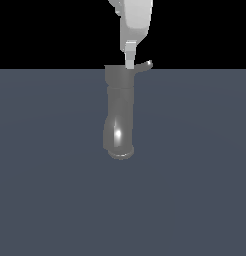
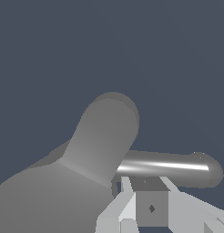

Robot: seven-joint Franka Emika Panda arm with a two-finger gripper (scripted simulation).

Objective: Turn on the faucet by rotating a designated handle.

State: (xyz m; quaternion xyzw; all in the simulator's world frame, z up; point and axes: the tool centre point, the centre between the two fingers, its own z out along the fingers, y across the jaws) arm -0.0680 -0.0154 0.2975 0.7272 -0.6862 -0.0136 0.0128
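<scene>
The faucet (image 1: 118, 117) stands upright on the grey bench (image 1: 45, 175), its long axis running from the round base at the bottom up to the wider cap at the top. The handle (image 1: 144, 65) juts sideways from that cap toward the exterior view's right — a thin, slightly curved lever. The end effector (image 1: 130, 61) comes down at the cap, just beside the handle's root, on the exterior view's left of the lever's tip. In the wrist view the handle (image 2: 170, 167) runs crosswise just beyond the fingertips (image 2: 132, 207). The fingers look slightly parted with nothing between them — whether a finger touches the lever, I cannot tell.
</scene>
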